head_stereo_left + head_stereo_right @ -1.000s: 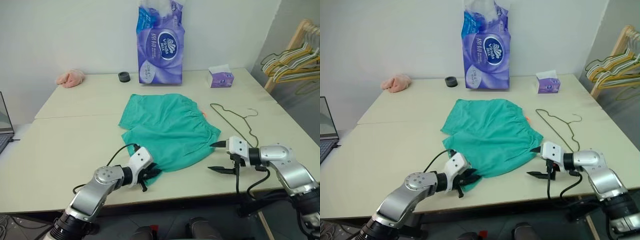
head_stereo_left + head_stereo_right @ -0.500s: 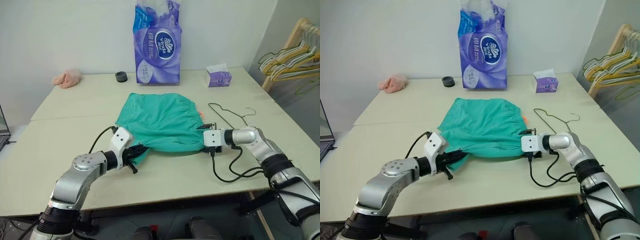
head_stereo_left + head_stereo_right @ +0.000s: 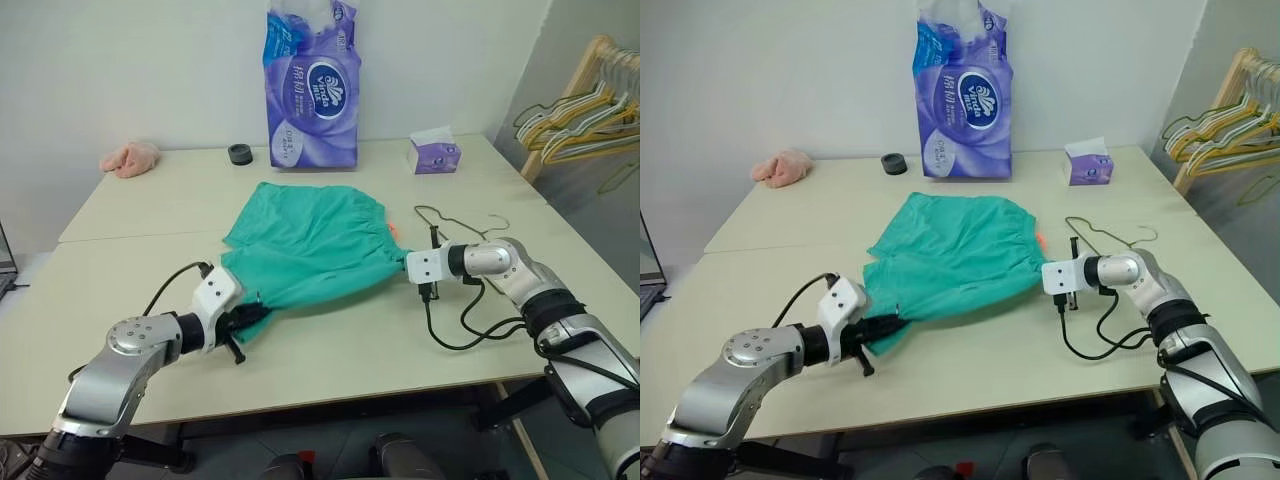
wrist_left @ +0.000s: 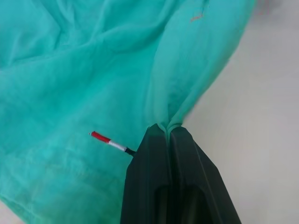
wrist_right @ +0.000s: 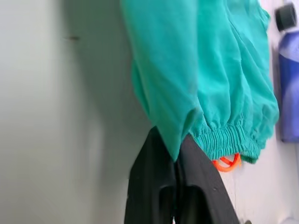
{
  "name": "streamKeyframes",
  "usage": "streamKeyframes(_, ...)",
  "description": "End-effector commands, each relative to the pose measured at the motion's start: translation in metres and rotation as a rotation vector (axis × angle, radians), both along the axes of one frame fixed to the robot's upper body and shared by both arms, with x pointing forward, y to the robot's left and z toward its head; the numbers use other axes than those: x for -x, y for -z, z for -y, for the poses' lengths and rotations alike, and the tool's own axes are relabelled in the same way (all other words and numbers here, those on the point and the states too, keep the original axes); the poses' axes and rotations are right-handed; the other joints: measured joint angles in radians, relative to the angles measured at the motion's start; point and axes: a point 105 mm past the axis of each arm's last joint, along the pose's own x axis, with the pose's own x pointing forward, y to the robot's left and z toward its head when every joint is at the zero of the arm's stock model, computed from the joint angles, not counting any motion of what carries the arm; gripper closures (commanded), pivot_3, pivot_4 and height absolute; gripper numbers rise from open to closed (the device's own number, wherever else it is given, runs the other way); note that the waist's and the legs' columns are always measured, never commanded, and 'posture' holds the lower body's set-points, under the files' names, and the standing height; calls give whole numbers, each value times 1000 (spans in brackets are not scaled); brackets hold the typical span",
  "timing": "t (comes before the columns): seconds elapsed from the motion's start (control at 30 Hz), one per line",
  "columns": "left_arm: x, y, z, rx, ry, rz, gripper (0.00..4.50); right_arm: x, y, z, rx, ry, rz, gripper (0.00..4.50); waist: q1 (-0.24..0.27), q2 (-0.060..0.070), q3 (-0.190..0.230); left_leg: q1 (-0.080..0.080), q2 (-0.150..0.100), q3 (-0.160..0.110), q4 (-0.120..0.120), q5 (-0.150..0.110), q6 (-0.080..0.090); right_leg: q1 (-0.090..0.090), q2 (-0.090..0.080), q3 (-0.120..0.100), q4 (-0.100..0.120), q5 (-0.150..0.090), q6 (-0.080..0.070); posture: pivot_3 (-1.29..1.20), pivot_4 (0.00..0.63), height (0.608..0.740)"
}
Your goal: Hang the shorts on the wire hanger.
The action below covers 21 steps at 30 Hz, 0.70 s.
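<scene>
i have the shorts pinched at both ends on the table, left pincer and right pincer clamped on fabric, seemingly a hem; next, lay them out flat and let go.

Before me stands a pale cream table, a seam crossing its left part. A plain white wall rises behind its far edge. At far right I see a light wooden rack over grey floor.
</scene>
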Motion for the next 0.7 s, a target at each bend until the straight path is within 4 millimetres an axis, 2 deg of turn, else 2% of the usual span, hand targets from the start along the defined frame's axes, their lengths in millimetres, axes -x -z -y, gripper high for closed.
streamKeyframes(0.03, 27, 10, -7, -155, 178, -40, 4500, 37, -2, 10, 88, -136, -148, 4475, 5, 1, 0, 0, 0, 0, 0, 0, 0, 0, 0, 0, 0, 0, 0, -154, 11, 740)
streamKeyframes(0.13, 36, 17, -21, -219, 210, -75, 4500, 64, -3, 15, 129, -179, -263, 4475, 8, 2, 1, 0, 0, -1, -1, -1, 0, 0, -1, -2, -1, -1, -1, -160, 15, 740)
streamKeyframes(0.3, 68, 19, -18, -197, 324, -203, 4500, 93, -8, 18, 167, -194, -403, 4475, 4, 4, 2, 1, 2, 0, 0, -1, 1, 1, -1, -2, 0, -2, -2, -169, 23, 740)
streamKeyframes(0.43, 95, 23, -14, -185, 404, -301, 4500, 125, -11, 21, 207, -213, -558, 4475, 7, 6, 3, 2, 3, 1, 0, -1, 1, 1, -1, -3, 0, -4, 0, -176, 28, 740)
streamKeyframes(0.6, 110, 25, -7, -144, 439, -361, 4500, 136, -10, 14, 200, -237, -586, 4475, 7, 7, 3, 2, 3, 0, 0, -1, 1, -1, -1, -4, 0, -5, 1, -175, 29, 740)
streamKeyframes(0.7, 108, 27, -7, -142, 411, -352, 4500, 139, -7, 7, 181, -227, -617, 4475, 7, 7, 3, 2, 3, 1, 0, -1, 1, -1, 0, -4, 0, -5, 2, -166, 25, 740)
